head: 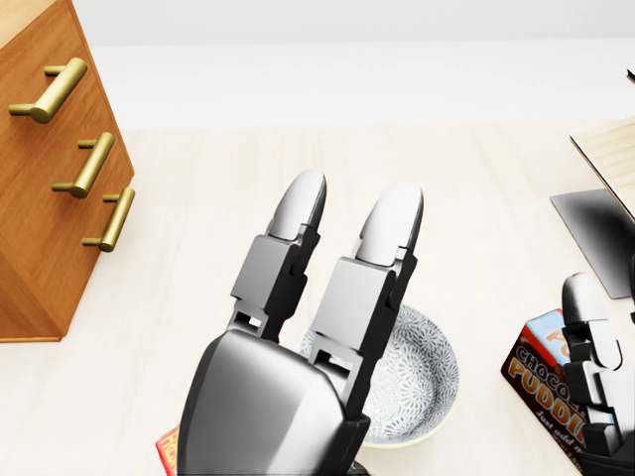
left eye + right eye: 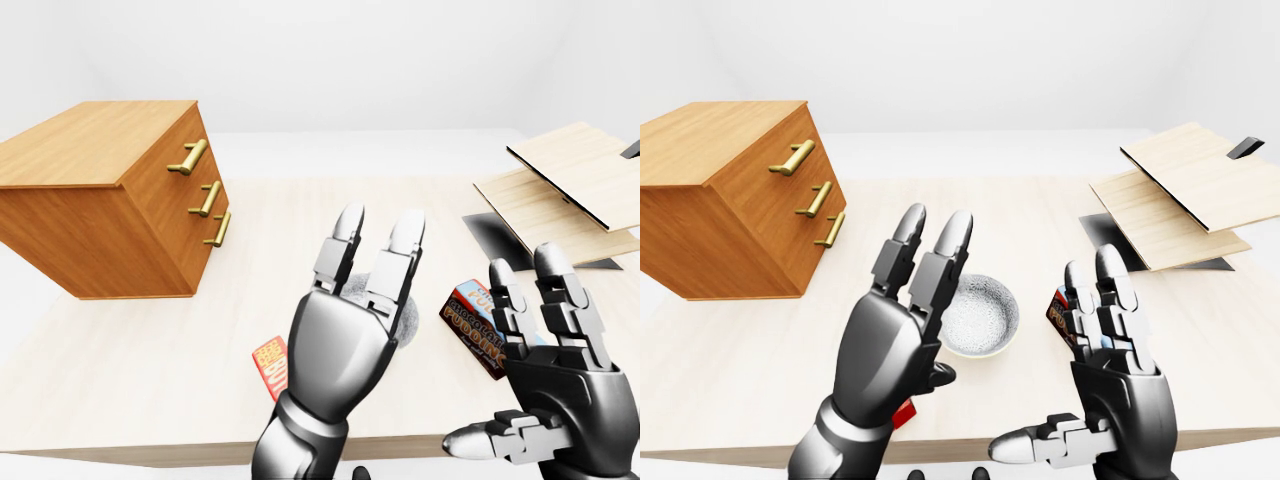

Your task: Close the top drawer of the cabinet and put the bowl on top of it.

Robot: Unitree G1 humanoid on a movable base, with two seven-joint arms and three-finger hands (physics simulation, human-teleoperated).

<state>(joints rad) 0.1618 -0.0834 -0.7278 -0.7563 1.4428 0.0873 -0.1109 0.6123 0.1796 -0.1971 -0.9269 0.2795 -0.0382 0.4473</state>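
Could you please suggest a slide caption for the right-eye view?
Open left hand and open right hand raised on either side of the patterned bowl; wooden cabinet at left.

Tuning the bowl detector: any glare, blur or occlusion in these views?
Head view: sharp, bright sheen on the left robot hand, which covers the left of the bowl. Left-eye view: that hand hides nearly all of it. Right-eye view: bowl mostly clear, no glare on it.

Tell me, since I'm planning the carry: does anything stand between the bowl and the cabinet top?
Nothing visible does. Only bare table lies between the bowl and the cabinet at the right-eye view's left; the pudding box sits on the bowl's other side.
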